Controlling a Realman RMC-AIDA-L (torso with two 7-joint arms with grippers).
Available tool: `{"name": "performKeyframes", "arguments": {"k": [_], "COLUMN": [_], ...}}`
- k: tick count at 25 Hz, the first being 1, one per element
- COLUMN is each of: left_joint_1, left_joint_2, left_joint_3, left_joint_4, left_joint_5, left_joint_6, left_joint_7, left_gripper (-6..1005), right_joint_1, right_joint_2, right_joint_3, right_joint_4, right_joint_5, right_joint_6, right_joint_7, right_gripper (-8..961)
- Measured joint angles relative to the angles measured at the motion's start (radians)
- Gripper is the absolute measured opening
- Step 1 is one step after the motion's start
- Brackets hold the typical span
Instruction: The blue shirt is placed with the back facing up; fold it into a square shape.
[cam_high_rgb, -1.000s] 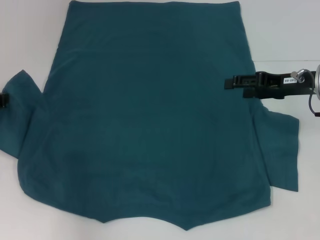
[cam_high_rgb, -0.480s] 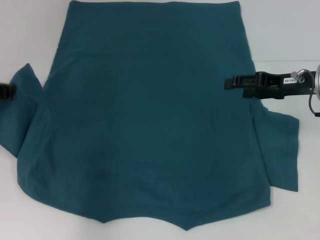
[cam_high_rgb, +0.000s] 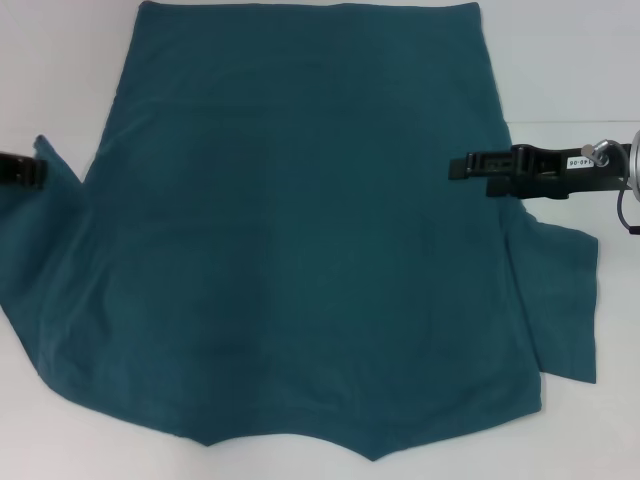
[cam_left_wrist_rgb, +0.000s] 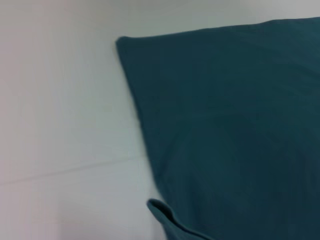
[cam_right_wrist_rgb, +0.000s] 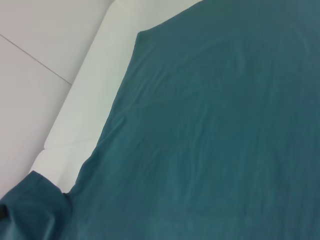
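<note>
The blue shirt (cam_high_rgb: 300, 230) lies spread plain side up on the white table (cam_high_rgb: 60, 60), hem at the far side and collar toward me. My left gripper (cam_high_rgb: 30, 170) is at the picture's left edge, shut on the left sleeve (cam_high_rgb: 45, 230), whose tip is drawn up and inward beside it. My right gripper (cam_high_rgb: 455, 165) hangs still over the shirt's right edge, with the right sleeve (cam_high_rgb: 565, 300) lying flat nearer me. The left wrist view shows a hem corner of the shirt (cam_left_wrist_rgb: 240, 125). The shirt's body (cam_right_wrist_rgb: 215, 125) fills the right wrist view.
White tabletop borders the shirt on the left, right (cam_high_rgb: 570, 60) and near side. The table's far edge (cam_right_wrist_rgb: 85, 100) and pale floor beyond it show in the right wrist view. A small raised fold of cloth (cam_left_wrist_rgb: 165, 215) sits near the left wrist camera.
My left gripper has moved up and to the right, carrying the left sleeve's tip with it. The right arm has not moved.
</note>
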Motion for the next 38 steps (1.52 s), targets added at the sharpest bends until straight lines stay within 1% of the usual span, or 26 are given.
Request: {"name": "performKeyframes", "arguments": {"k": [3, 6, 10, 12, 16, 17, 25, 31, 38], "left_joint_1": [-0.012, -0.027, -0.05, -0.063, -0.084, -0.088, -0.111, -0.125, -0.146], "left_joint_2": [-0.005, -0.007, -0.008, -0.014, -0.04, -0.043, -0.039, -0.046, -0.049], "left_joint_3": [0.012, 0.039, 0.1, 0.119, 0.118, 0.117, 0.119, 0.117, 0.119], "left_joint_4": [-0.003, -0.015, -0.046, -0.064, -0.075, -0.077, -0.091, -0.106, -0.127], "left_joint_5": [0.004, 0.015, 0.042, 0.053, 0.059, 0.061, 0.084, 0.081, 0.061], "left_joint_6": [0.026, 0.061, 0.093, 0.096, 0.091, 0.091, 0.117, 0.124, 0.119], "left_joint_7": [-0.053, -0.178, -0.356, -0.408, -0.435, -0.441, -0.511, -0.527, -0.539], "left_gripper": [67, 71, 75, 78, 82, 83, 92, 99, 107], "right_joint_1": [0.0, 0.0, 0.0, 0.0, -0.004, -0.005, -0.008, -0.008, -0.008], "right_joint_2": [-0.001, -0.001, 0.0, 0.0, 0.0, 0.0, 0.0, 0.0, 0.0], "right_joint_3": [0.0, 0.0, 0.0, 0.0, 0.0, 0.0, 0.0, 0.0, 0.0], "right_joint_4": [0.001, 0.001, 0.001, 0.001, 0.002, 0.002, 0.002, 0.002, 0.002], "right_joint_5": [0.0, 0.0, 0.0, 0.0, 0.0, 0.0, 0.0, 0.0, 0.0], "right_joint_6": [0.001, 0.001, 0.001, 0.001, 0.001, 0.001, 0.001, 0.002, 0.003], "right_joint_7": [0.0, 0.001, 0.004, 0.004, 0.004, 0.004, 0.006, 0.006, 0.006], "right_gripper": [881, 881, 881, 881, 881, 881, 881, 881, 881]}}
